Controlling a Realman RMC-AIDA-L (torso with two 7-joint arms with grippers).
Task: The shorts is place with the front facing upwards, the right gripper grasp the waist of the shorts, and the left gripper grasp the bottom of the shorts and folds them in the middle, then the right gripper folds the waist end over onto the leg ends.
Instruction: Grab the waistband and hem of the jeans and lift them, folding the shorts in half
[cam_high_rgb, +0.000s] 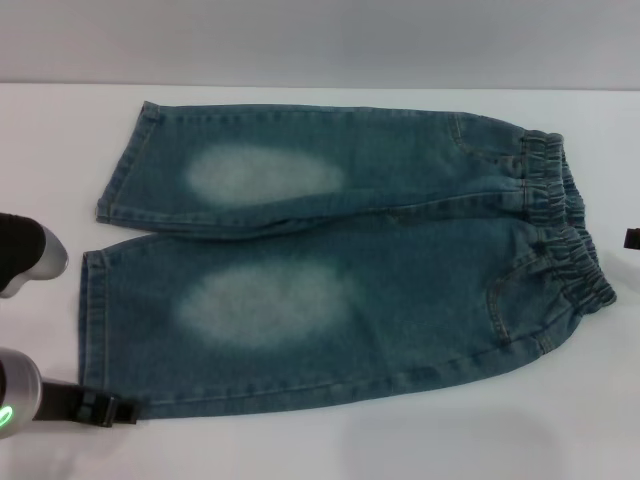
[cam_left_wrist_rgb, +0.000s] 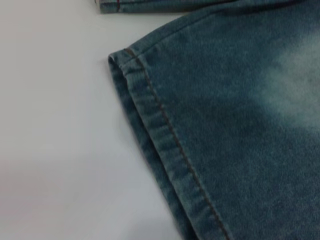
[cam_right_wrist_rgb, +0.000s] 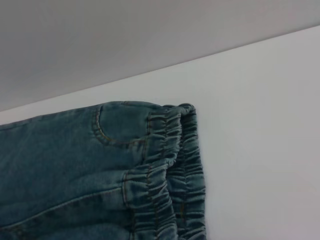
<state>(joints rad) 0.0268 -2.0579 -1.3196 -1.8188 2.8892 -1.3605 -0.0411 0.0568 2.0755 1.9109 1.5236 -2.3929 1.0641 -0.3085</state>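
Observation:
Blue denim jeans (cam_high_rgb: 340, 270) lie flat on the white table, front up, with pale faded patches on both legs. The elastic waist (cam_high_rgb: 565, 225) is at the right and the leg ends (cam_high_rgb: 92, 320) are at the left. My left gripper (cam_high_rgb: 100, 408) sits low on the table by the near leg's hem corner, its fingers over the cloth. The left wrist view shows that stitched hem (cam_left_wrist_rgb: 165, 135) close up. Only a dark sliver of my right gripper (cam_high_rgb: 632, 238) shows at the right edge, beside the waist. The right wrist view looks down on the gathered waistband (cam_right_wrist_rgb: 175, 165) and a pocket seam.
The white table (cam_high_rgb: 320, 440) runs beyond the jeans on all sides, with a grey wall (cam_high_rgb: 320, 40) behind its far edge. A black and grey part of the left arm (cam_high_rgb: 25, 258) hangs at the left edge, beside the gap between the leg ends.

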